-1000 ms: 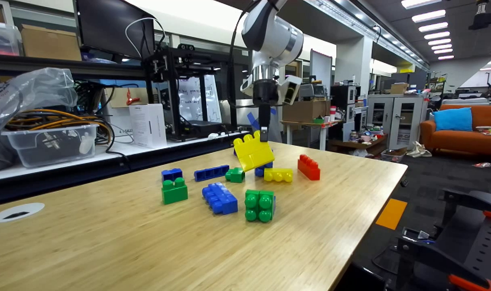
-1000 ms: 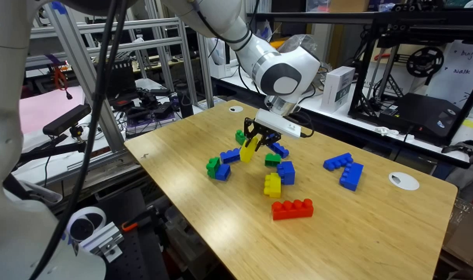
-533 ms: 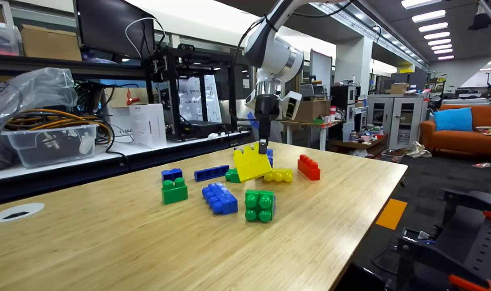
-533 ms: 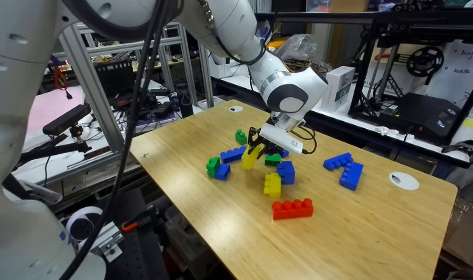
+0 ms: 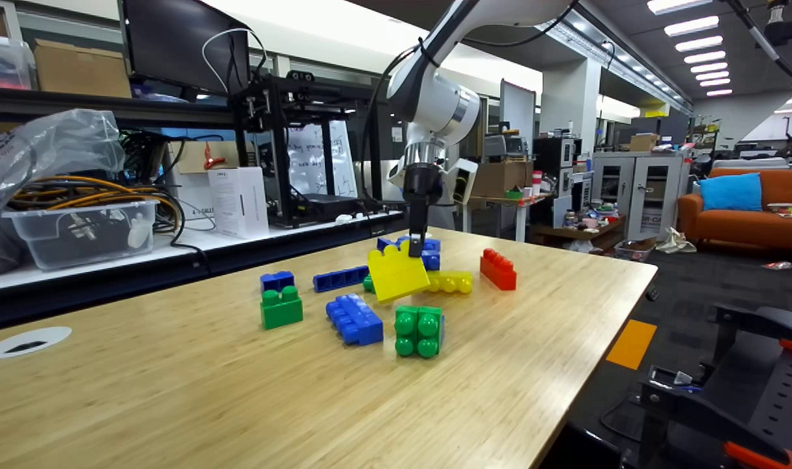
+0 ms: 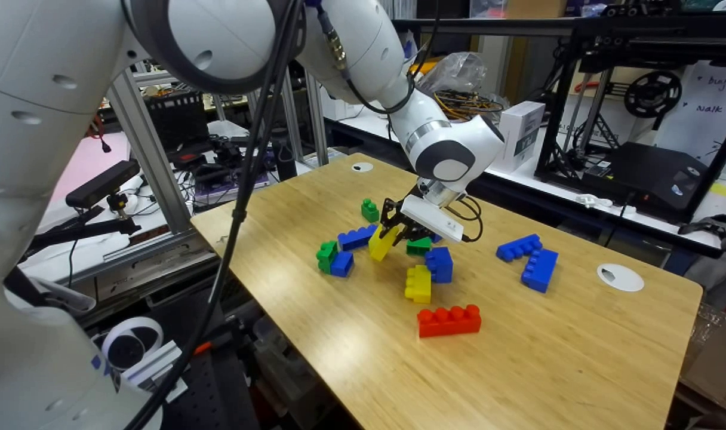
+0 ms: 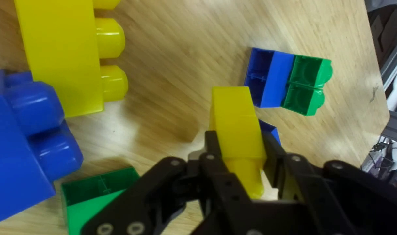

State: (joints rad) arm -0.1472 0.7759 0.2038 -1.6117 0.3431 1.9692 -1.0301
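Observation:
My gripper (image 7: 240, 141) is shut on a yellow brick (image 7: 237, 124), with one finger on each side of it. The studs point back toward the palm. In both exterior views the held brick (image 5: 397, 273) hangs tilted low over the wooden table, and a shadow lies apart from it in the wrist view. Close by are a blue brick (image 6: 357, 237) and a green brick (image 6: 418, 246). A second yellow brick (image 7: 61, 58) lies on its side, beside a blue brick (image 7: 15, 147). A blue piece (image 7: 278, 80) joined to a green one (image 7: 304, 85) rests farther off.
A red brick (image 6: 449, 322) stands toward the table's near side in an exterior view. Two blue bricks (image 6: 540, 270) lie farther right there. A small green brick (image 5: 281, 309) sits at the left in an exterior view. A shelf bench with a 3D printer (image 6: 643, 179) borders the table (image 6: 518, 358).
The gripper has come down toward the table with the yellow brick in it. The loose bricks have not moved.

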